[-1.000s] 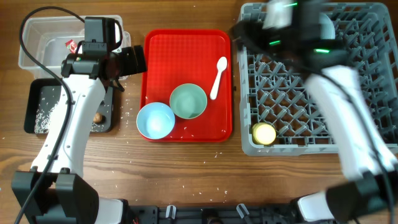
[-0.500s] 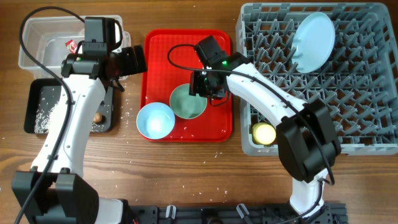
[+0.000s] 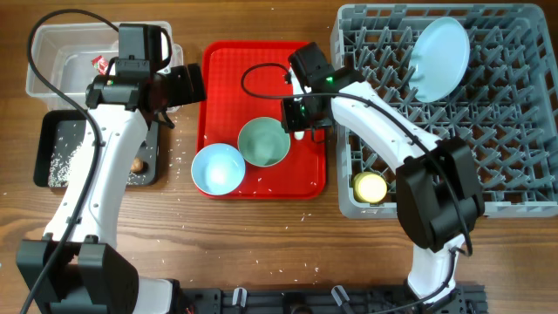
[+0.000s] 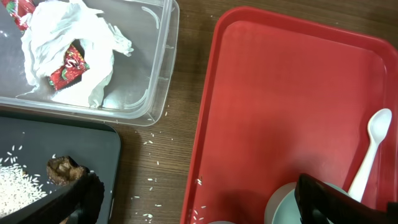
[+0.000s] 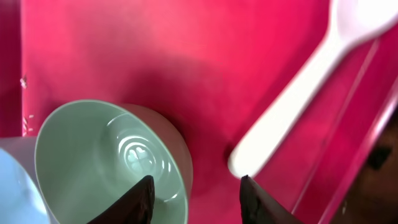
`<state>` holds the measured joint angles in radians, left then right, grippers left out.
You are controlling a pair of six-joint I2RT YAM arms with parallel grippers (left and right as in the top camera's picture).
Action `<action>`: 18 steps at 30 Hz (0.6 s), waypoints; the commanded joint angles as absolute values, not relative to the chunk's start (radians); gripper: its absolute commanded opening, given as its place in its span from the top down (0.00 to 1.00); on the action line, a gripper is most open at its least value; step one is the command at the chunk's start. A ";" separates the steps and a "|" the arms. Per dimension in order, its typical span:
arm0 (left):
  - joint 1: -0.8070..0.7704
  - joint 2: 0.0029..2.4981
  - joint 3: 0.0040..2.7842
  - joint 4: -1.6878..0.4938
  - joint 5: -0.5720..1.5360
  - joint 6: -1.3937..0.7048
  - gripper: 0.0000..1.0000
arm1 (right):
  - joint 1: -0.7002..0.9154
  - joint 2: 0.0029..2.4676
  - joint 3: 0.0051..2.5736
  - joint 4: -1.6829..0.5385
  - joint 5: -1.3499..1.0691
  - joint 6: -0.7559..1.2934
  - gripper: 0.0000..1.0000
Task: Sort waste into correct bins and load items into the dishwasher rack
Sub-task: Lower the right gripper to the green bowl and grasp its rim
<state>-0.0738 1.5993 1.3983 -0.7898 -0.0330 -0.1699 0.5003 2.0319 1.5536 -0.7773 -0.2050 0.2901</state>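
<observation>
Red plastic takes up the middle of the overhead view: the red tray (image 3: 261, 70) carries a green bowl (image 3: 263, 142) and a blue bowl (image 3: 218, 168), and the right gripper (image 3: 299, 118) hangs over its right side. Further right, the grey rack (image 3: 506, 187) holds a plate (image 3: 438, 57) leaning among the far pegs and a yellow cup (image 3: 370, 187) in its near left corner. At the far left, the clear tub (image 3: 61, 39) holds wrappers, and the black tray (image 3: 44, 122) just nearer holds rice grains and a brown lump (image 3: 137, 163). The left gripper (image 3: 179, 87) sits between the tub and the red tray. From the left wrist we see its fingers wide apart with nothing between them. The spoon (image 4: 371, 146) lies along the red tray's right edge, its long axis running near to far with the scoop at the far end. It lies well to the right of this hand. From the right wrist we see the fingers (image 5: 142, 199) apart, with the tip of the spoon's handle between them, closer to the right one. The green bowl's rim is just beside the left one. We judge the right arm is the one to take the spoon, closing across the handle without catching that rim.
</observation>
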 commanded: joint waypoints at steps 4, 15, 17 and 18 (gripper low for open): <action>-0.074 1.607 1.407 -0.790 -0.043 -0.165 0.00 | 0.507 2.088 1.551 -0.757 -0.287 0.084 0.57; -0.074 1.607 1.407 -0.790 -0.043 -0.165 0.00 | 0.507 2.106 1.546 -0.741 -0.286 0.042 0.76; -0.074 1.607 1.407 -0.790 -0.043 -0.165 0.00 | 0.507 2.106 1.546 -0.741 -0.286 0.025 0.76; -0.074 1.607 1.407 -0.790 -0.043 -0.165 0.00 | 0.507 2.106 1.545 -0.741 -0.286 0.022 0.76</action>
<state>-0.0738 1.5993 1.3983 -0.7898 -0.0330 -0.1699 0.5014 2.0838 1.5536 -0.7456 -0.2691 0.0570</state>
